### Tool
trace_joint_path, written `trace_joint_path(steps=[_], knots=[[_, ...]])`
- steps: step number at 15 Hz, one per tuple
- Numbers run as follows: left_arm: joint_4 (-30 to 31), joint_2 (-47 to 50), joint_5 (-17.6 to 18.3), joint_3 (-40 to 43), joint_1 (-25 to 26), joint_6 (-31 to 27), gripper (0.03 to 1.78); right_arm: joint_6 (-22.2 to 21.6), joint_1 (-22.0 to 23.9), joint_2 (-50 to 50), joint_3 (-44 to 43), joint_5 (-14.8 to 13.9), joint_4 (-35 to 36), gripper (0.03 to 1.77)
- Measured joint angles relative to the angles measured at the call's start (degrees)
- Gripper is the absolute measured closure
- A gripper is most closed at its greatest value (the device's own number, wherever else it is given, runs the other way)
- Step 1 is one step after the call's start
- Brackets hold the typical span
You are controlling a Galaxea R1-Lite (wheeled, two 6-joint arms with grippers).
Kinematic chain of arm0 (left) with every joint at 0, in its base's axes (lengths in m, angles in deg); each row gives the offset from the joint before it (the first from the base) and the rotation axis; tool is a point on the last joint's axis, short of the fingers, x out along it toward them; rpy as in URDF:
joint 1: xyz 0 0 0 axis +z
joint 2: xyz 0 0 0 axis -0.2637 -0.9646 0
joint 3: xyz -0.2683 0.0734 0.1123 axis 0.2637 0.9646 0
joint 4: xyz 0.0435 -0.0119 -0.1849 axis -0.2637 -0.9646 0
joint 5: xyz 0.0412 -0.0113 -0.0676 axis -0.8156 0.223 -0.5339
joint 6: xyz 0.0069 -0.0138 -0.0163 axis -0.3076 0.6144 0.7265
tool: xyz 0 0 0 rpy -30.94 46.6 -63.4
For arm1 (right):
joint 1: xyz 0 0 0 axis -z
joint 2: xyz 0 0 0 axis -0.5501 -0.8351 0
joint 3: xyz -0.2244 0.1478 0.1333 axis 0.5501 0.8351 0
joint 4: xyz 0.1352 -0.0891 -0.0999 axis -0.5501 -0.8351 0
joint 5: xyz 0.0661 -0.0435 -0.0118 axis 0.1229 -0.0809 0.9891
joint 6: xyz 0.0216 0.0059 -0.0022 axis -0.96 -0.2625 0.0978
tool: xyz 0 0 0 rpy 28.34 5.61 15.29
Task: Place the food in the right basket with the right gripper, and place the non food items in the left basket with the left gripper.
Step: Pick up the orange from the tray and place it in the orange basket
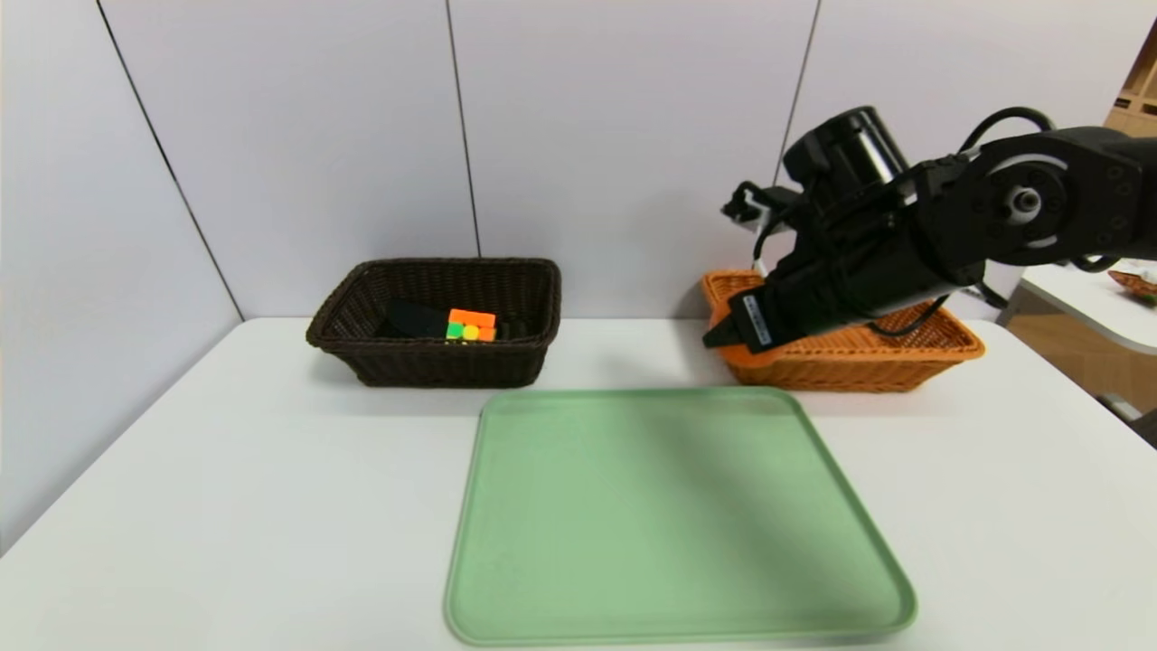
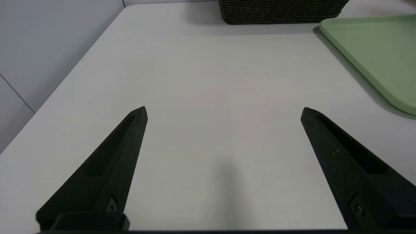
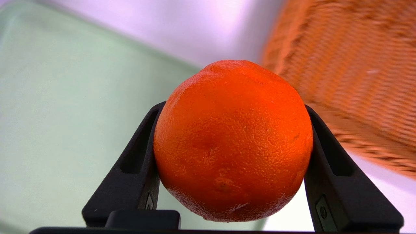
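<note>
One item is left for you to place: the round orange fruit with dull pitted skin [image 3: 232, 139]. You have it clamped in the right end effector [image 3: 232, 143], whose two black fingers [image 3: 136, 162] press on its opposite sides at about the widest part. It looks firm and rather heavy for its size, and a round skin can roll between flat fingers, so I think a hold across the middle, like this one, is the safe place. In the head view this end effector [image 1: 723, 336] hangs tilted downward above the near left corner of the light orange-tan woven wicker basket [image 1: 940, 348], beside the far right corner of the flat green plastic tray [image 1: 678, 515].

The left end effector [image 2: 224, 112] is parked low over the white surface [image 2: 208, 81], fingers wide apart and holding nothing. The dark brown woven wicker basket [image 1: 362, 339] already holds the small multicoloured puzzle cube [image 1: 471, 325] and a flat black fabric pouch [image 1: 411, 319].
</note>
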Motion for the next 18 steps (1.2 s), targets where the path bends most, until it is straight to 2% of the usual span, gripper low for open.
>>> trace_joint_path(steps=[4,7,13,18], knots=[[0.0,0.0,0.0,0.0,0.0,-0.02,0.12,-0.13,8.63,-3.39,-6.49,-0.09,0.06,0.63],[0.0,0.0,0.0,0.0,0.0,-0.02,0.12,-0.79,13.24,-7.46,-10.34,-0.24,0.05,0.63],[0.0,0.0,0.0,0.0,0.0,-0.02,0.12,-2.16,18.12,-15.15,-15.6,-0.15,-0.09,0.63],[-0.02,0.0,0.0,0.0,0.0,-0.02,0.12,-2.07,19.71,-19.93,-16.31,-0.11,0.72,0.63]])
